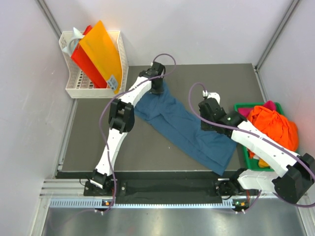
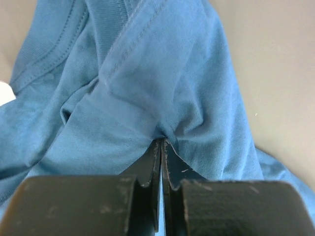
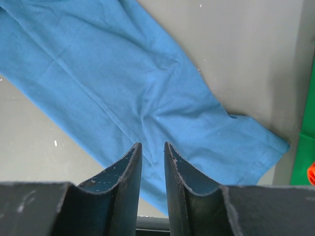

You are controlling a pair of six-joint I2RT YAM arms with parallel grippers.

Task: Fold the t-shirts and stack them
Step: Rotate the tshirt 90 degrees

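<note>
Left pincer (image 2: 161, 141) pinches the teal t-shirt (image 2: 147, 78); right pincer (image 3: 152, 145) spread, well above it; folder label (image 1: 112, 80) unreadable.

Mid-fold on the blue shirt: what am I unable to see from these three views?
- Top view: the left arm's wrist covers where the left gripper pinches the teal t-shirt.
- Top view: the right arm hides part of the green tray and its t-shirts.
- Right wrist view: the frame edge cuts off the tray.
</note>
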